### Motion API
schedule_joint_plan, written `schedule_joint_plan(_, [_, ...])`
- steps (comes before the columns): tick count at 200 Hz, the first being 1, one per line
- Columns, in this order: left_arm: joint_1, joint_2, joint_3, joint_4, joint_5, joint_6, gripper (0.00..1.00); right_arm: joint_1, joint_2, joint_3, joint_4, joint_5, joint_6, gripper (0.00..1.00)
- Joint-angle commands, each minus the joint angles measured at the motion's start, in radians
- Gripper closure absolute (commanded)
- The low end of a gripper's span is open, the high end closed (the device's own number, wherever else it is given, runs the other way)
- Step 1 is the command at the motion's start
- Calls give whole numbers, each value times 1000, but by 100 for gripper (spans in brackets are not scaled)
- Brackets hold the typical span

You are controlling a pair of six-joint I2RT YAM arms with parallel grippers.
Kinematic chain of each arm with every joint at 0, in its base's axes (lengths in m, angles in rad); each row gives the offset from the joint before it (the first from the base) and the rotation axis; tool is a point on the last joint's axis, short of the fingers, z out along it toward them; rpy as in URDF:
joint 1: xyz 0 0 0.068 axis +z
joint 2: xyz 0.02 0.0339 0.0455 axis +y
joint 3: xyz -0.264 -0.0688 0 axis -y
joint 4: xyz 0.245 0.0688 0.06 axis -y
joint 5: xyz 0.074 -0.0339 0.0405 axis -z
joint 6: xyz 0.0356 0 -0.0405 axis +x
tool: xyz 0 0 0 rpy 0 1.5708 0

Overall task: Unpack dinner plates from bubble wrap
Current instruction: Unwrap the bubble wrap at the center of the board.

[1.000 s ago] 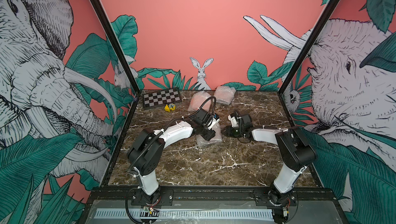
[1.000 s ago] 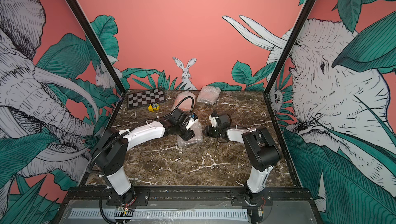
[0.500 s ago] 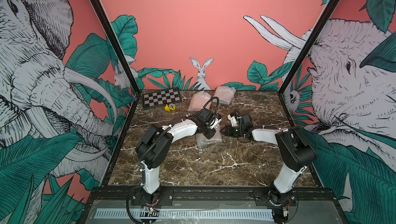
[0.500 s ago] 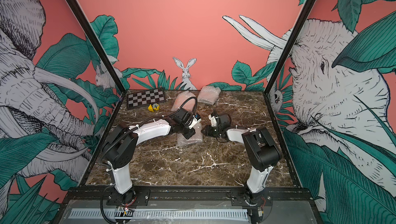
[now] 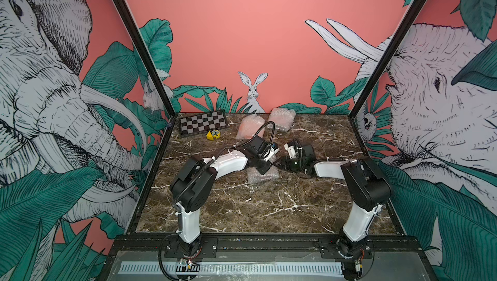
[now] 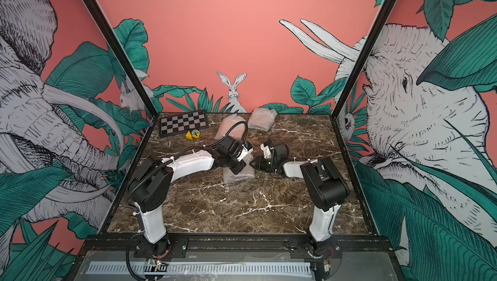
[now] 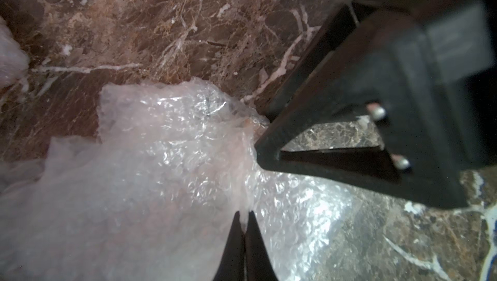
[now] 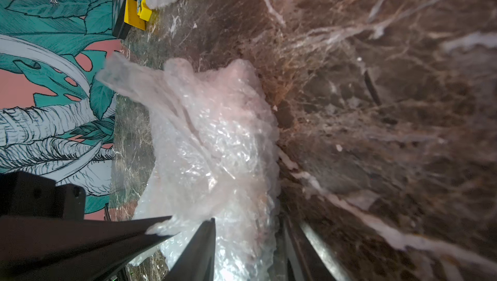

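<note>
Left claw [image 7: 243, 221] is pinching shut on a raised fold of the bubble-wrap bundle [image 7: 161, 172], with the fingers together and film caught between the tips. Right claw [image 8: 248, 244] is sitting with its fingers apart, straddling the same bundle's edge; can't tell if it's squeezing. In the left wrist view the right claw's fingers [image 7: 266, 154] are touching the wrap just beside the pinch, so the two claws are crowding each other tip to tip.

The bundle is lying mid-bench [image 5: 263, 177], partly hidden under the left wrist in both top views. The plate inside is too blurred to make out. Well behind it, two more wrapped bundles are lying near the back wall. The pinkish bundle [image 5: 248, 126] has the left arm's cable looping in front of it, and the whitish bundle [image 5: 282, 118] is lying just beside that.

Checkered board [image 5: 203, 125] is sitting in the far left corner of the marble bench [image 5: 242, 207], with the yellow block [image 5: 213, 135] just in front of it.

Left arm [image 5: 228, 162] is reaching forward and inward, elbow raised, wrist tipping down. Right arm [image 5: 330, 169] is lying low, with the forearm running across toward centre and its claw pointing at the left claw.
</note>
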Motion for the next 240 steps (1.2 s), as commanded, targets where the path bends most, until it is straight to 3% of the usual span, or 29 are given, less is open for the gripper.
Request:
schedule_joint_plan(1, [-6, -64, -14, 22, 3, -8, 100, 4, 3, -4, 16, 9, 6, 58])
schedule_joint_plan(58, [-6, -69, -19, 43, 64, -11, 100, 9, 38, 9, 47, -28, 20, 69])
schedule_joint_plan(126, [-4, -114, -53, 73, 20, -28, 100, 10, 15, -7, -24, 67, -13, 100])
schedule_joint_plan(240, [-4, -233, -141, 145, -158, -59, 100, 10, -11, -17, -94, 142, -44, 100])
